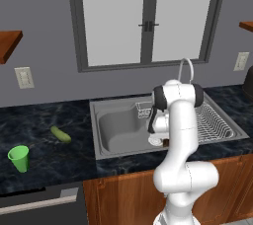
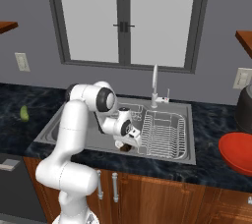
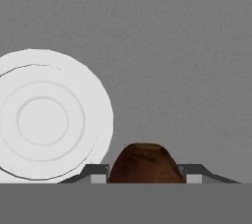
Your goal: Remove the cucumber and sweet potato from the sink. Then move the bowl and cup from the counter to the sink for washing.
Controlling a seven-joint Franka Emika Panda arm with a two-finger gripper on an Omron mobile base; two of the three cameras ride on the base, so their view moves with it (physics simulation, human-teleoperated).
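Sweet potato (image 3: 142,163) between gripper (image 3: 143,178) fingertips on sink (image 1: 116,125) floor beside plate; grip closure unclear. Cucumber (image 1: 60,134) already on counter. Next: confirm grasp, lift potato out.

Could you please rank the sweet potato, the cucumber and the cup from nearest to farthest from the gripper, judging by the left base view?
1. sweet potato, between the fingers of the gripper, in the sink.
2. cucumber, on the left counter.
3. cup, farther left, near the counter's edge.
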